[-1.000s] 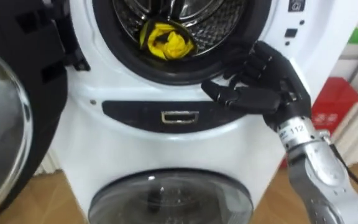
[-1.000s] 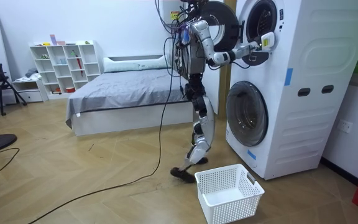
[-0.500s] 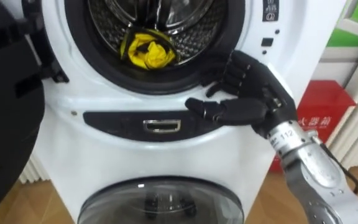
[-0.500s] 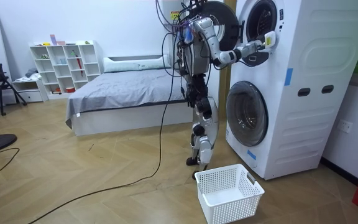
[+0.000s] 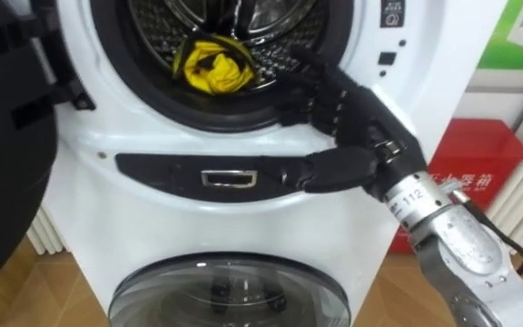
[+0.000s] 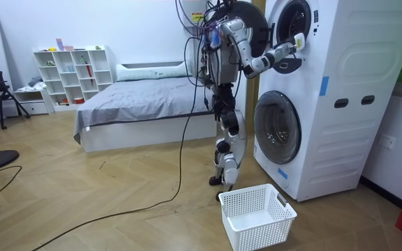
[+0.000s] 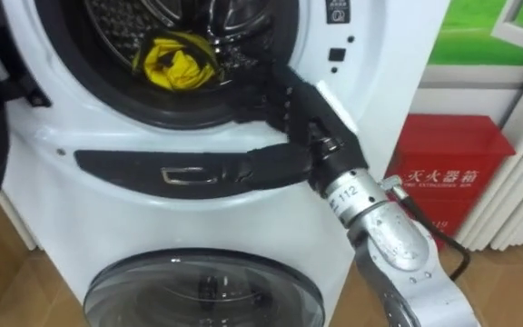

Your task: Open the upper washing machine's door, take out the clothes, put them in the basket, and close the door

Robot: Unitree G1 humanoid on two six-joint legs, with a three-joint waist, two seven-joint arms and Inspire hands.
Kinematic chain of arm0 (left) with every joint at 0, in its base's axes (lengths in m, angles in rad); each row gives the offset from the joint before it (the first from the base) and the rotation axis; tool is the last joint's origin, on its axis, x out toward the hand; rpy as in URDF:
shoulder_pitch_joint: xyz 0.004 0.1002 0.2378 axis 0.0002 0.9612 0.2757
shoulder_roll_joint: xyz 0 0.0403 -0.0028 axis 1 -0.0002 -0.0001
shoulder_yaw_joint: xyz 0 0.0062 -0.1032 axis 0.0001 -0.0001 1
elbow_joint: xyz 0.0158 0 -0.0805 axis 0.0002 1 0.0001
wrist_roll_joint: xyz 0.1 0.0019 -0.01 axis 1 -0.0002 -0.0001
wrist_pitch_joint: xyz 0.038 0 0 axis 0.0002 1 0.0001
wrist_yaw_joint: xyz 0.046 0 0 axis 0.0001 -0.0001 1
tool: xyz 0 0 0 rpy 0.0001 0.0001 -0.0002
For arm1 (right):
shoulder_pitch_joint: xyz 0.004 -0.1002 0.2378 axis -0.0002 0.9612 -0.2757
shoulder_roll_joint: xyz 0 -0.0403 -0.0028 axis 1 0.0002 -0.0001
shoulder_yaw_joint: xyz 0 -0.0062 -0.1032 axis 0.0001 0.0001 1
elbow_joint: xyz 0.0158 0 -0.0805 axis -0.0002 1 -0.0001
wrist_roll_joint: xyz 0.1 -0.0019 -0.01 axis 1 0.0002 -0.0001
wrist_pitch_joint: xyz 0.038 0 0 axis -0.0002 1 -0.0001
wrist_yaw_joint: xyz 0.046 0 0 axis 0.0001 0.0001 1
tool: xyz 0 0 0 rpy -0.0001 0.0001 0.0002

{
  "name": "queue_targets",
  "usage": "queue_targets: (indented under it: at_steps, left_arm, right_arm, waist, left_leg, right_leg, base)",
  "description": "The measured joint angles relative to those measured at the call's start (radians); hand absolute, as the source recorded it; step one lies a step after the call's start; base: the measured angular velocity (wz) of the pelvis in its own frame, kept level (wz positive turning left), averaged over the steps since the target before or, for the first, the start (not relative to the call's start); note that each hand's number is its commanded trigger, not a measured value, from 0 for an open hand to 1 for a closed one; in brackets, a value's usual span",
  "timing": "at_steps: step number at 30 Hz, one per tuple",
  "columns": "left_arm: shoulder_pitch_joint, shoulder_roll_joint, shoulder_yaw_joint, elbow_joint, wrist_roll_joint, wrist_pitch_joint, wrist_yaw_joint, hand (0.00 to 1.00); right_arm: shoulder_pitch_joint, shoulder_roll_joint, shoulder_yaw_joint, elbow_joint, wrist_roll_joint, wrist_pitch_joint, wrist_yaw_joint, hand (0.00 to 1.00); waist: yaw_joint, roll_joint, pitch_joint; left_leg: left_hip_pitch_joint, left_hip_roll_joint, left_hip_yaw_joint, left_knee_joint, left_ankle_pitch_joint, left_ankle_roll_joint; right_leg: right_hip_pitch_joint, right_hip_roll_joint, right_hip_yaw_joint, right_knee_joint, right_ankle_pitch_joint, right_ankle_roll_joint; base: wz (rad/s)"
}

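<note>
While the robot stands facing the white stacked washing machine [image 6: 340, 90], with a bed [image 6: 138, 104] behind it, the upper drum [image 5: 234, 27] is open and its dark round door [image 5: 7, 136] is swung out to the robot's left. The lower unit's glass door [image 5: 230, 291] is shut. A white lattice laundry basket [image 6: 257, 216] sits on the wood floor just beside the robot's feet, in front of the lower unit. A red box [image 5: 457, 177] stands on the floor to the right of the machine. The right robot hand [image 5: 357, 123] is at the lower right of the drum opening, spread fairly wide and holding nothing: fingers [image 5: 311, 95] lie loosely extended over the black door seal, and the thumb runs along the dark panel [image 5: 171, 173] under the opening. The garment [image 5: 209, 68] is a small crumpled bright yellow bundle lying at the bottom of the perforated steel drum, left of the fingertips and apart from them.
</note>
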Motion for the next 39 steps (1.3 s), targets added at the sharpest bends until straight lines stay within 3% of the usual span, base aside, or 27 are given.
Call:
queue_targets:
  at_steps: [4, 10, 19, 22, 33, 35, 39]
  left_arm:
    - [0.001, 0.016, -0.015, 0.002, -0.041, -0.019, -0.002, 0.0]
    - [0.003, 0.017, -0.013, 0.045, -0.039, -0.038, -0.032, 0.0]
    - [-0.025, 0.023, -0.011, 0.06, -0.036, -0.062, -0.014, 0.0]
    - [-0.036, 0.024, -0.011, 0.06, -0.037, -0.066, -0.005, 0.0]
    - [-0.032, 0.023, -0.01, 0.078, -0.04, -0.066, 0.001, 0.0]
    - [-0.031, 0.02, -0.011, 0.078, -0.036, -0.066, 0.0, 0.0]
    - [-0.017, 0.012, -0.01, 0.077, -0.03, -0.067, 0.0, 0.0]
  right_arm:
    - [0.0, 0.013, 0.067, -0.045, 0.004, -0.001, 0.06, 0.0]
    - [0.002, 0.024, 0.094, -0.061, 0.004, 0.002, 0.152, 0.0]
    - [0.001, 0.033, 0.09, -0.178, 0.022, -0.002, 0.238, 0.0]
    - [0.001, 0.038, 0.09, -0.178, 0.022, -0.002, 0.241, 0.0]
    - [0.001, 0.048, 0.07, -0.207, 0.05, -0.002, 0.245, 0.0]
    - [0.001, 0.049, 0.044, -0.21, 0.047, -0.001, 0.246, 0.0]
    - [0.001, 0.046, -0.029, -0.255, 0.04, -0.007, 0.201, 0.0]
  waist:
    - [0.009, -0.007, -0.0026]
    - [0.009, -0.022, -0.0064]
    - [0.004, -0.031, 0.0049]
    - [0.003, -0.032, 0.0091]
    - [0.003, -0.031, 0.0099]
    - [-0.001, -0.025, 0.0115]
    - [0.002, -0.015, 0.0075]
  left_leg:
    - [0.01, 0.003, 0.003, -0.004, -0.003, -0.005]
    - [0.022, -0.002, -0.004, -0.014, -0.013, -0.002]
    - [0.04, -0.006, -0.012, -0.025, -0.02, 0.004]
    - [0.039, -0.005, -0.011, -0.026, -0.027, 0.007]
    - [0.05, -0.007, -0.009, -0.025, -0.034, 0.008]
    - [0.049, -0.005, -0.01, -0.021, -0.042, 0.008]
    - [0.05, -0.006, -0.013, -0.019, -0.047, 0.009]
  right_leg:
    - [0.01, 0.006, 0.0, -0.011, 0.004, -0.013]
    - [0.041, 0.006, -0.013, -0.036, -0.001, -0.006]
    - [0.06, 0.001, -0.01, -0.045, -0.012, 0.01]
    - [0.058, 0.002, -0.009, -0.046, -0.013, 0.012]
    - [0.068, 0.003, 0.003, -0.057, -0.015, 0.015]
    - [0.073, 0.005, 0.002, -0.059, -0.016, 0.017]
    - [0.074, 0.005, 0.005, -0.059, -0.017, 0.019]
  base:
    - [0.02]
    - [0.09]
    - [0.02]
    - [0.0]
    - [-0.01]
    - [0.0]
    - [-0.02]
